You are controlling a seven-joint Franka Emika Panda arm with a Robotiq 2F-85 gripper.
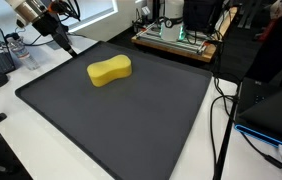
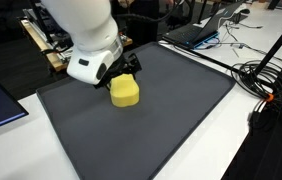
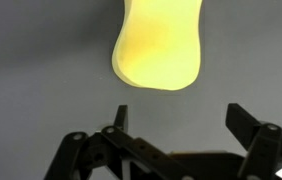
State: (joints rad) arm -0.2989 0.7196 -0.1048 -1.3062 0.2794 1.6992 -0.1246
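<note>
Wrist view: my end effector point(image 3: 176, 118) is spread wide apart, holding nothing. The yellow sponge point(image 3: 159, 45) lies just ahead on the black mat point(image 3: 31, 60), not grabbed yet.

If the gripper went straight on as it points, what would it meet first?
Probably the sponge, lying ahead of the open gripper in the wrist view; depth is unclear, so possibly the mat just short of it.

Spotted a yellow sponge point(image 1: 110, 71) lying on the black mat point(image 1: 121, 125), with the gripper point(image 1: 66, 43) well apart at its ten o'clock.
</note>
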